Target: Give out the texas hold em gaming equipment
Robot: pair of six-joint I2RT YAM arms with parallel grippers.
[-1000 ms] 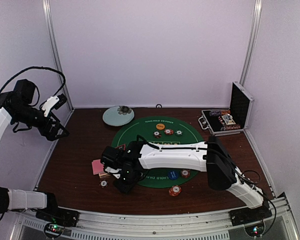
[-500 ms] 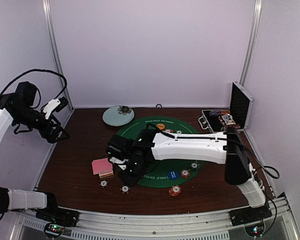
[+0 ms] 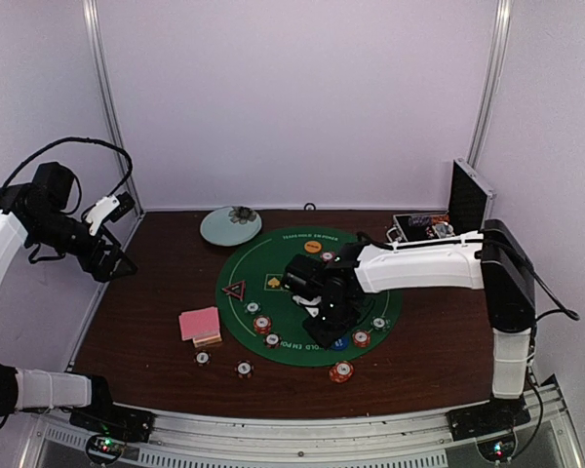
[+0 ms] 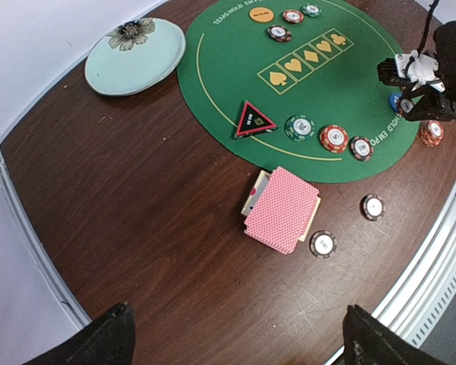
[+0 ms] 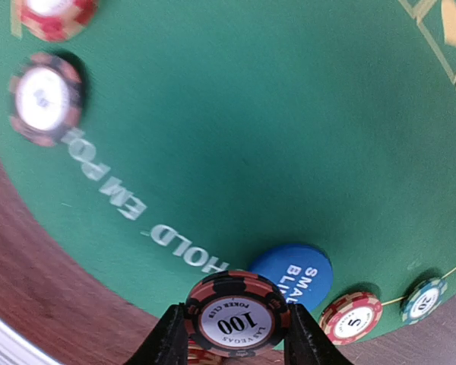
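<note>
Right gripper [image 5: 235, 338] pinches a chip [image 5: 238, 315] (left gripper [image 3: 122, 237] spread wide).

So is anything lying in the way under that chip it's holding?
Partly: the 100 chip in the right gripper hangs just by the blue blind button and a red 5 chip; the green mat beyond them is bare.

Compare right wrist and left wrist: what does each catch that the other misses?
Right wrist only: the 100 chip pinched in the right gripper, close enough to read its face, and a red 5 chip near the mat edge. Left wrist only: pale blue-green plate, pink-backed card deck, triangle marker, orange button, a dark-rimmed chip on bare wood. Both: the green Texas Hold'em mat.
</note>
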